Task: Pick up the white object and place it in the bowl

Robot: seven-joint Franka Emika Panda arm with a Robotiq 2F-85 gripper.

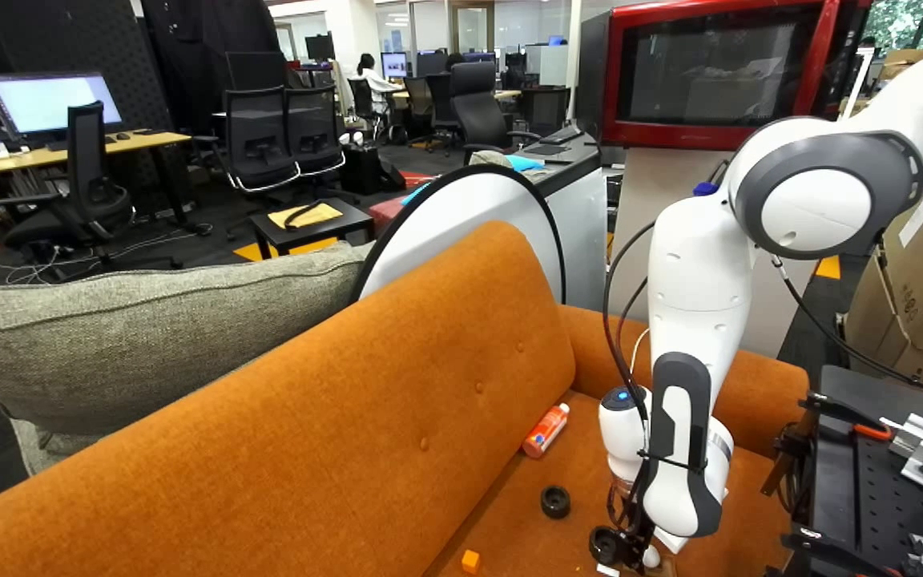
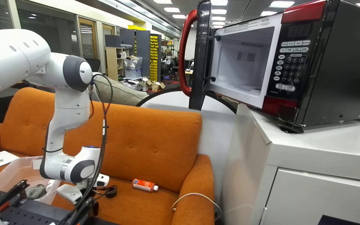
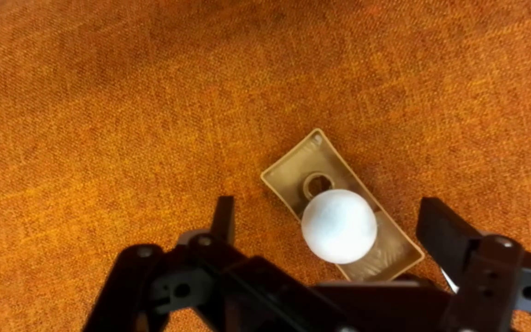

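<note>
The white object, a smooth white ball (image 3: 339,226), rests on or in a shallow tan rectangular tray (image 3: 385,253) on the orange sofa seat. The ball covers part of one long wall, so I cannot tell how deep it sits. My gripper (image 3: 329,200) is open, with its black fingers on either side of the ball, apart from it. In an exterior view the ball (image 1: 651,557) shows low beside my gripper (image 1: 630,553), at the bottom edge. In the other exterior picture the arm and cables hide the ball. Nothing that is plainly a bowl shows.
An orange cube (image 1: 470,561), a black hollow round piece (image 1: 555,502) and an orange bottle (image 1: 546,430) lie on the seat. A clear plastic bin (image 2: 8,175) and a white device (image 2: 70,193) are near the arm. The sofa back (image 1: 349,401) rises beside the seat.
</note>
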